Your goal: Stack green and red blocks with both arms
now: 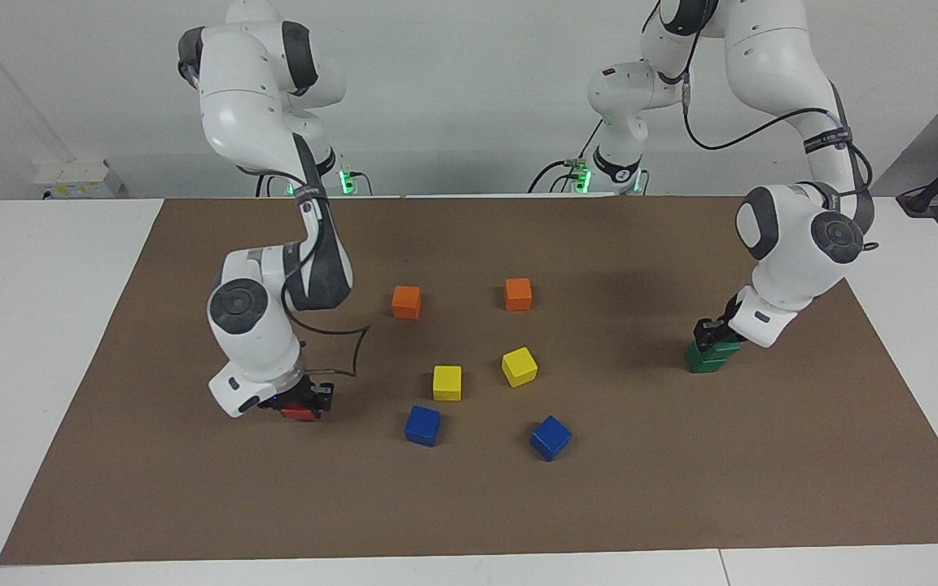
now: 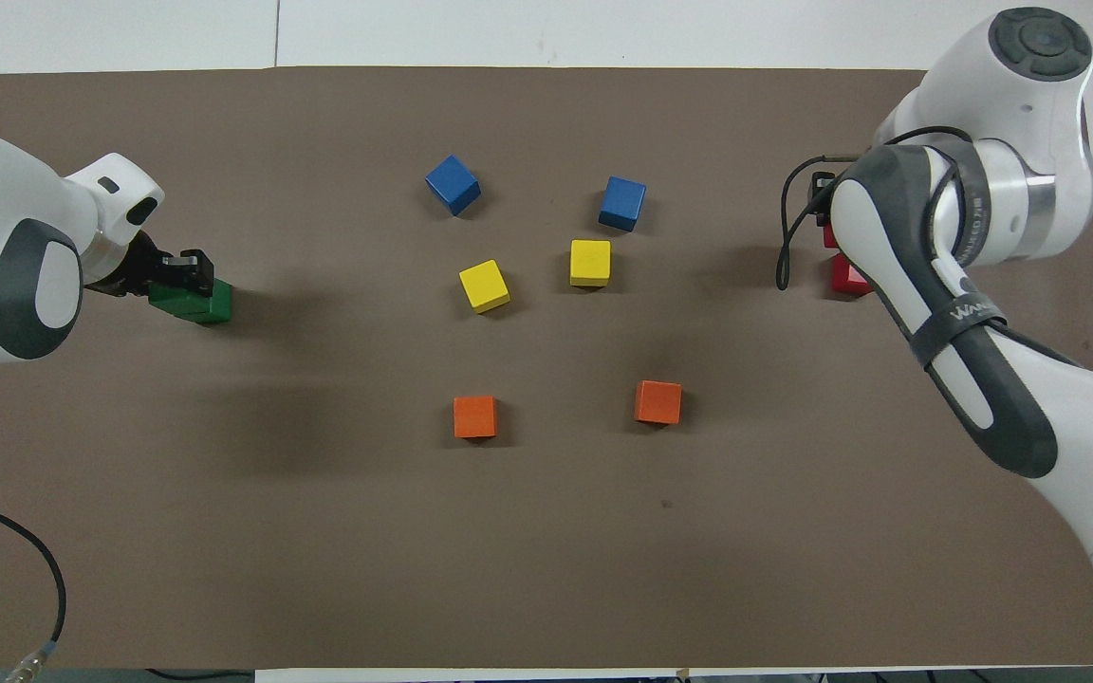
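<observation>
Here the left gripper (image 1: 713, 334) is down on two stacked green blocks (image 1: 710, 358), clasping the upper one, at the mat's three o'clock in the facing view. At eight o'clock, the right gripper (image 1: 304, 400) is at a red block (image 1: 300, 413); its grip cannot be told.

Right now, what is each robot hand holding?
Left gripper: shut on the upper green block.
Right gripper: at a red block; grip cannot be told.
</observation>
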Controlling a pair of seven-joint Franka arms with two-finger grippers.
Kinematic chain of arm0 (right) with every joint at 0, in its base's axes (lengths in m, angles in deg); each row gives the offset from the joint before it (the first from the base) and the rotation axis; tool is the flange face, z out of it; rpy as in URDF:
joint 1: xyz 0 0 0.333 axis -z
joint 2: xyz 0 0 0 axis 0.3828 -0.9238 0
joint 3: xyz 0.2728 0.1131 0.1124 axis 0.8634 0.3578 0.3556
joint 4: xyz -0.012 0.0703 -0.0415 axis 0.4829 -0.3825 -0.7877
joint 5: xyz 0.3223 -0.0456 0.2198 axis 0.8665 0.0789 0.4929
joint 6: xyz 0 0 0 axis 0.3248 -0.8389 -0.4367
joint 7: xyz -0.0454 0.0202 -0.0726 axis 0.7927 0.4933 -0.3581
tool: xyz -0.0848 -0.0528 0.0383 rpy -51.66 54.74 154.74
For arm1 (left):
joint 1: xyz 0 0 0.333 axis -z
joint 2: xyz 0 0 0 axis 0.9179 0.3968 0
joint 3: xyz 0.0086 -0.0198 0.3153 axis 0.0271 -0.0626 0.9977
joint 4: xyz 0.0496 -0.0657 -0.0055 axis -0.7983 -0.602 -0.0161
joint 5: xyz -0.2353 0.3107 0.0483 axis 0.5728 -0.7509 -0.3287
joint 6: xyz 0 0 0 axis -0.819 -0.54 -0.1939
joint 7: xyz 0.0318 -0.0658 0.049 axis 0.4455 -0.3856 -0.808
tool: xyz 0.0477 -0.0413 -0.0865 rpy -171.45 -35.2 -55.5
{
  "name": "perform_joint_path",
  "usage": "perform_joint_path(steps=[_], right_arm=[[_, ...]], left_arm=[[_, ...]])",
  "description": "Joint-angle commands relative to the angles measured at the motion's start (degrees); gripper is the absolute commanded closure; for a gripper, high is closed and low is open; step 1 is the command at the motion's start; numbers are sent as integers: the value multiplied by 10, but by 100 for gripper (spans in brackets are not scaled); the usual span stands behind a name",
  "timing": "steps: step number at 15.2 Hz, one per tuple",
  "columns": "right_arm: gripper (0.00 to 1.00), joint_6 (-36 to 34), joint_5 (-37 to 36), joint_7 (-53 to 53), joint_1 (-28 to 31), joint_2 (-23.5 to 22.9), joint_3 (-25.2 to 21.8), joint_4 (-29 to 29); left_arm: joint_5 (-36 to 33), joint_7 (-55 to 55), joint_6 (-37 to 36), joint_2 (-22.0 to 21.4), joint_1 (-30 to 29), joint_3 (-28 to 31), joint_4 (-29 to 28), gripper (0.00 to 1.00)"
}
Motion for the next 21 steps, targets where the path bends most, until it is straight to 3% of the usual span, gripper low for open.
perform_joint_path(steps=[1,2,3,6,14,16,21], right_arm=[[100,13,2,39,21,37,7,-67],[100,37,2,47,29,42,7,-83],[100,72,2,57,36,45,7,-103],[100,148,2,55,37,57,7,-155],[100,183,3,32,37,60,7,-192],[100,191,3,26,37,63,7,-199],[100,191,3,-8,37,64,8,-200]], left_arm=[[10,13,21,-22,-7,-1,-32,41],[10,14,20,-22,-7,-1,-31,5],[10,15,16,-22,-7,-1,-30,0],[9,21,-3,-36,-7,-1,-25,0],[6,15,-238,-132,-5,-3,92,0],[6,17,-254,-157,-6,-6,86,0],[8,21,-254,-174,-7,-5,63,0]])
